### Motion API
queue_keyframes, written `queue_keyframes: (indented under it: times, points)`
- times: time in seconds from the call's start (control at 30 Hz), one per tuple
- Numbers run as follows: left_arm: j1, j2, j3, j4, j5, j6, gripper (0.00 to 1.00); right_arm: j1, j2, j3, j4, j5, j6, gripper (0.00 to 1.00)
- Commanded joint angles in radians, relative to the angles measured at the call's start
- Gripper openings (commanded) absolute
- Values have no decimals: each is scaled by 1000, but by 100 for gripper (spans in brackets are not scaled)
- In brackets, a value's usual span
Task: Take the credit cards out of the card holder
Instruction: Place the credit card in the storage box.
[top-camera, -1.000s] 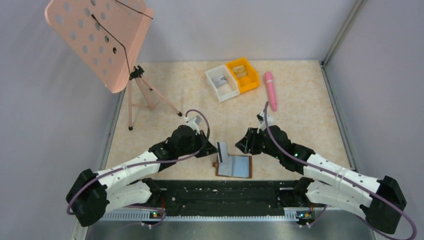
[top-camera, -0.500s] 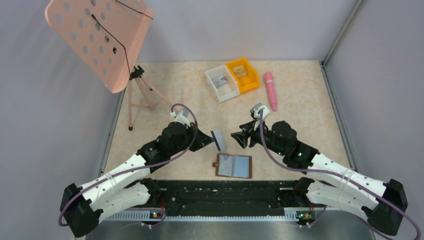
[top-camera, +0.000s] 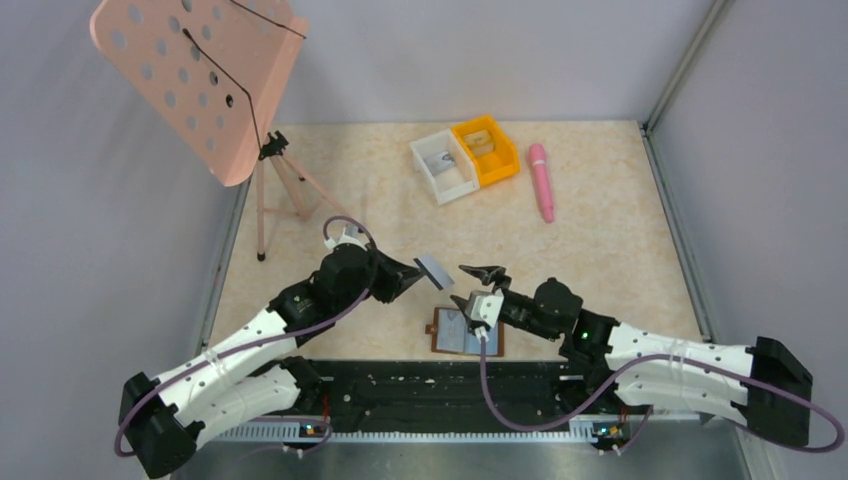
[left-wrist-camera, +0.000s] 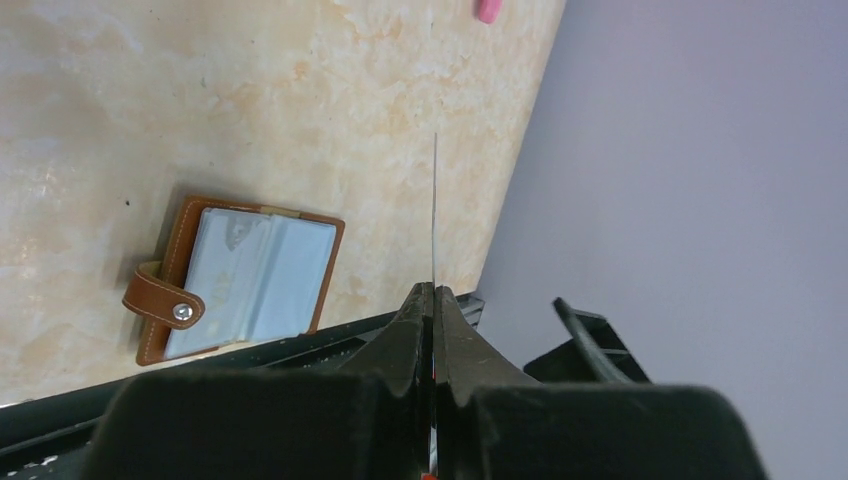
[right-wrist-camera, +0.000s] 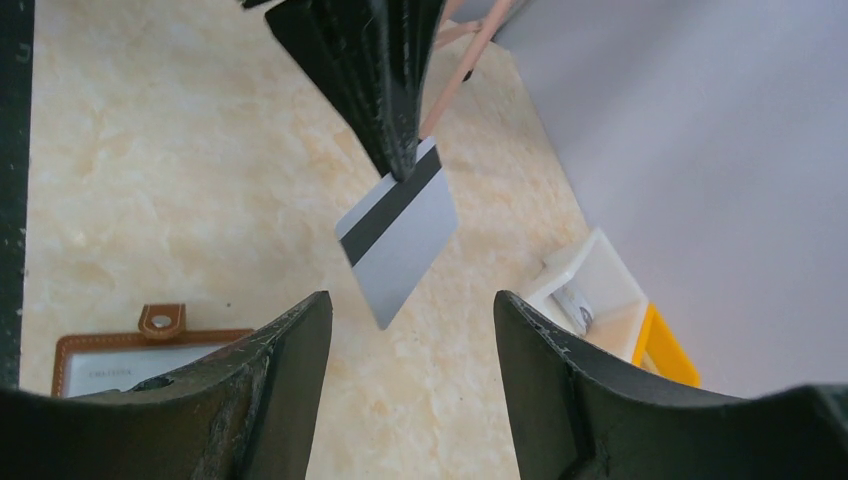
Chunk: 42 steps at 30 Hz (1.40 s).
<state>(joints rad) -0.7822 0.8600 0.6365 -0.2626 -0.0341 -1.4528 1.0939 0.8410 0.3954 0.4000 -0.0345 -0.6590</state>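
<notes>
Beige marbled tabletop is enclosed by grey walls, with a white bin (top-camera: 443, 166) and an orange bin (top-camera: 487, 148) set side by side at the far end. At the near edge the brown card holder (top-camera: 467, 333) is laid open and flat, its pale inside facing up. A grey credit card (top-camera: 433, 271) with a black stripe is pinched in the tightly closed left gripper (left-wrist-camera: 434, 292) and held clear of the table. The right gripper (right-wrist-camera: 410, 300) is seen with jaws parted and nothing gripped, near that card.

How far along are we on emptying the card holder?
Done: one credit card is out, lifted clear of the open card holder. In hand: left tool pinches it; right tool is open, facing it. Left: what look like more cards sit in the holder's pockets.
</notes>
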Motion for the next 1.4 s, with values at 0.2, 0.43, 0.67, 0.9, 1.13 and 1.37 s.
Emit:
queue_keyframes:
  times: [0.2,0.43,0.67,0.9,1.13,1.37]
  points:
    - [3,-11,25,29,-4,-111,0,67,120,-17,177,94,-178,59]
    - [3,-7,25,54,29,-132,0,89,231,-12,282,183,-195,38]
    - [3,5,20,129,65,-92,0,93,250,-7,371,263,54,0]
    - [4,-54,7,276,9,343,60,64,182,230,-217,430,676,0]
    - [6,38,180,49,71,652,72,-282,62,235,-411,39,1096,0]
    - [6,103,212,82,315,767,76,-427,-63,238,-523,-223,1191,0]
